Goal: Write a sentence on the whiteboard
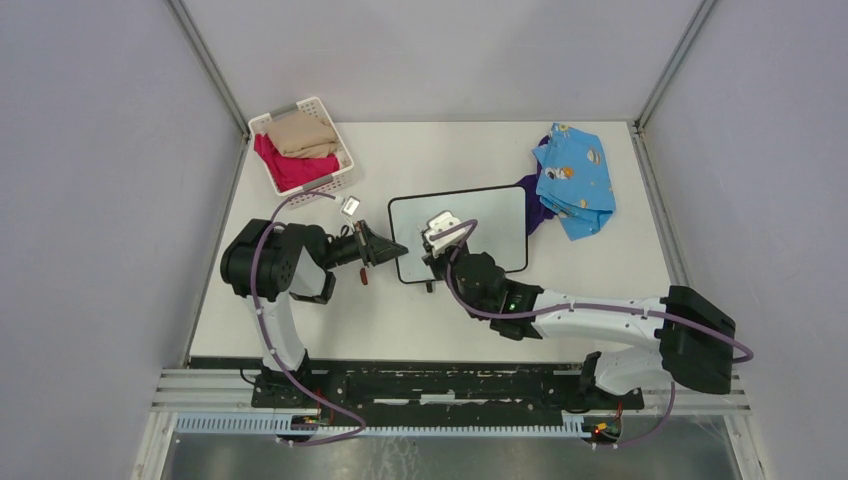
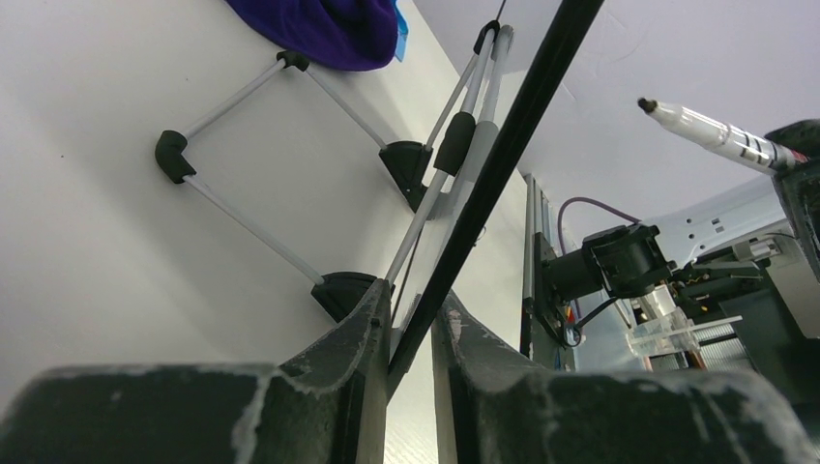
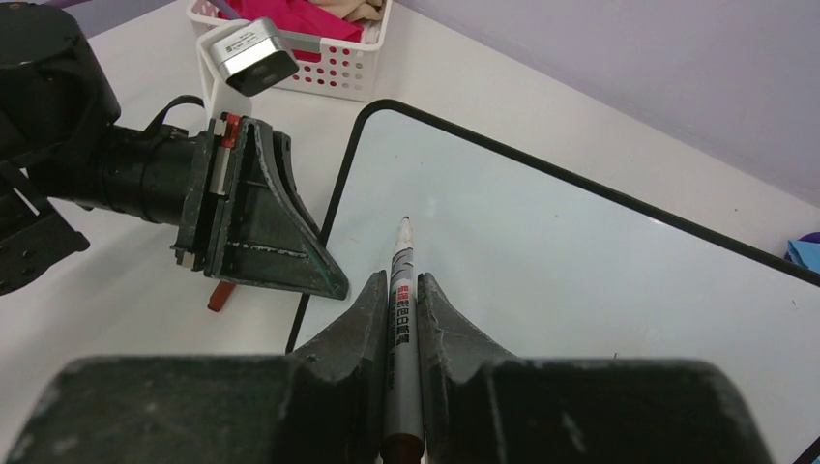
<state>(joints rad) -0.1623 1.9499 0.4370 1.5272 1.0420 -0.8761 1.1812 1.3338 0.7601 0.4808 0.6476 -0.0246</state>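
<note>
White within a thin black frame, the whiteboard [image 1: 490, 215] stands tilted on a stand at mid-table, between a basket [image 1: 338, 138] of cloths and a blue patterned cloth [image 1: 575, 180]. We see the left pincer [image 2: 411, 311] closed on the board's left edge, the frame nipped between its fingers; we judge that this grip steadies the board against the push of writing. The right pincer [image 3: 398, 282] is clamped around a marker [image 3: 402, 253], uncapped, its tip aimed over the board's near-left part, just beside the left pincer. The tip does not touch the surface. The board reads blank, so we judge the sentence not yet begun.
</note>
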